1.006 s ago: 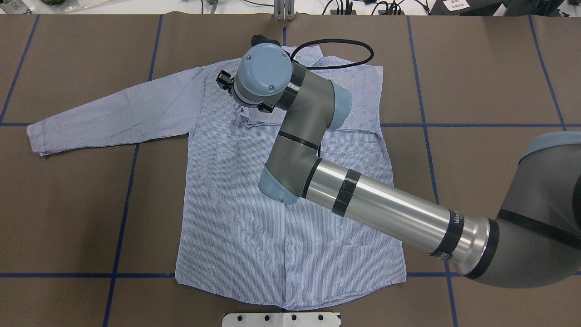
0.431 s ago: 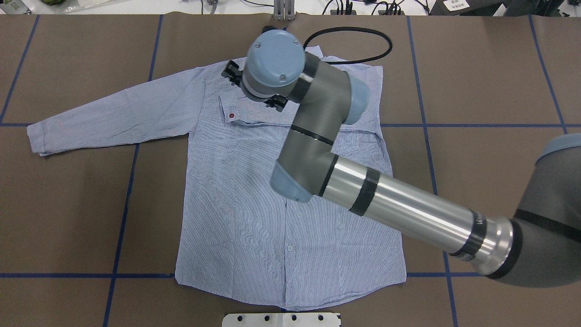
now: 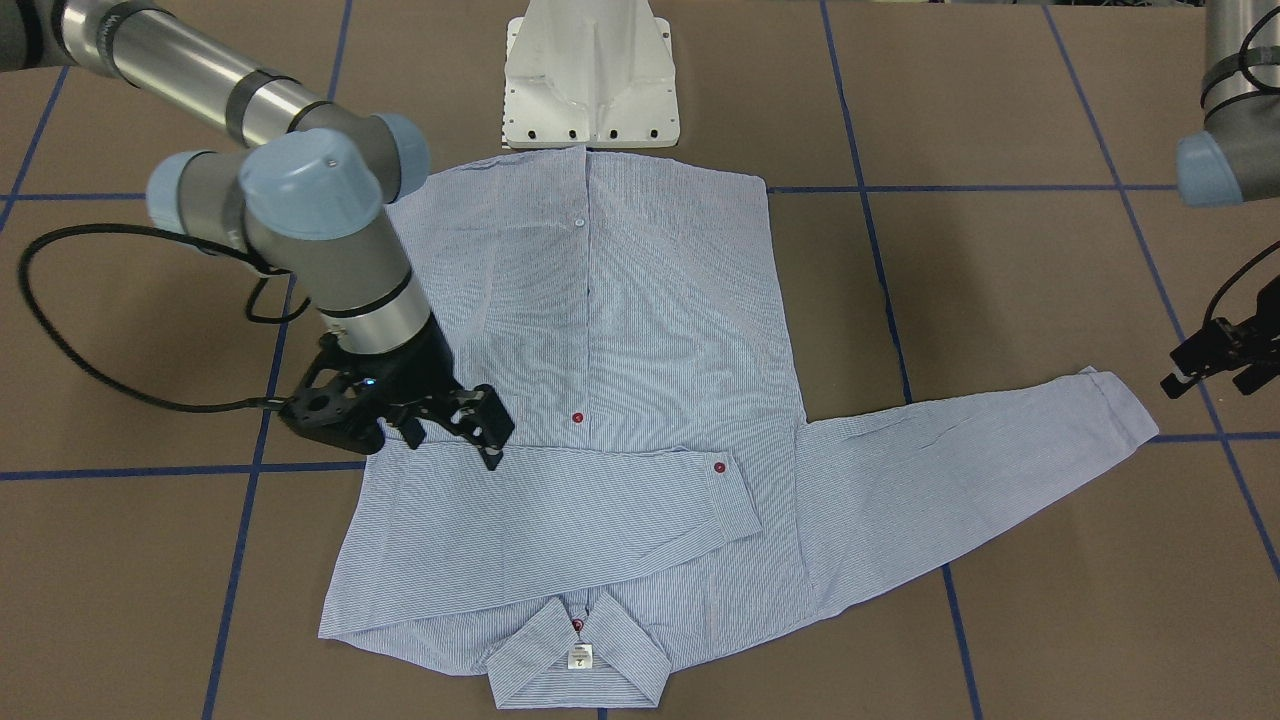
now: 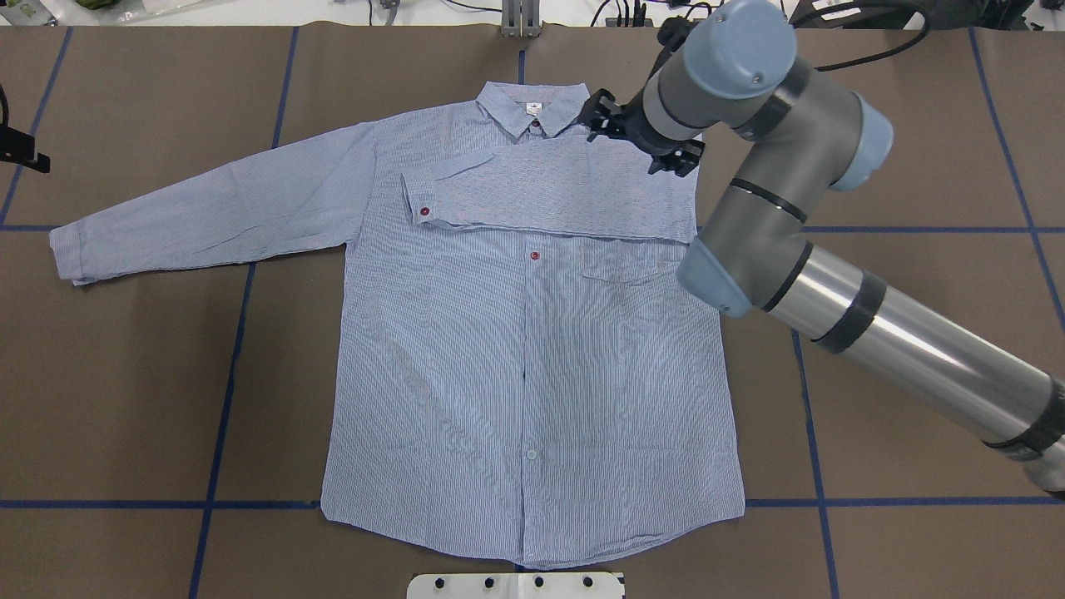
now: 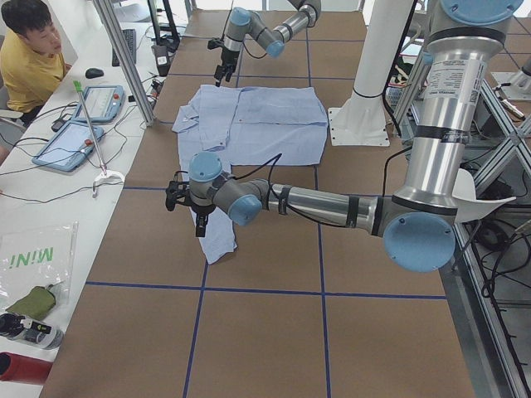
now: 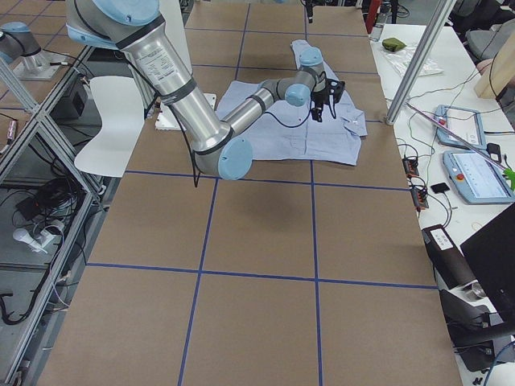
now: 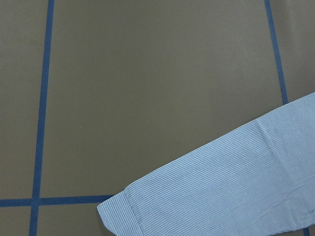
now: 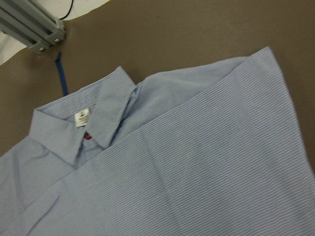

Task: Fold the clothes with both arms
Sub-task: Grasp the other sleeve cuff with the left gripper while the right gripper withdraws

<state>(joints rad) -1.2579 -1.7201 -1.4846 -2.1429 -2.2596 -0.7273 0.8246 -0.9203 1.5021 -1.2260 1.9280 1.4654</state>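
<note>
The striped shirt [image 4: 532,358] lies flat, front up, on the brown table, collar [image 4: 532,104] at the far edge. One sleeve [image 4: 549,191] is folded across the chest, its red-buttoned cuff [image 4: 423,208] lying loose. The other sleeve [image 4: 208,212] stretches out to the side. My right gripper [image 4: 636,141] hovers open over the shoulder end of the folded sleeve and holds nothing; the front view shows it too [image 3: 450,428]. My left gripper [image 3: 1215,360] hangs open a little beyond the outstretched sleeve's cuff [image 3: 1120,410], apart from it. That sleeve [image 7: 206,196] fills the left wrist view's lower right.
The white pedestal base [image 3: 590,80] stands at the shirt's hem. An aluminium post [image 4: 520,17] rises just past the collar. Blue tape lines [image 4: 241,333] cross the table. A person [image 5: 29,58] sits at a side bench with tablets [image 5: 70,141].
My right gripper let go of the folded sleeve's cuff, which now lies flat, and swung away from the chest to the shirt's shoulder. My left gripper has come into the overhead view's left edge.
</note>
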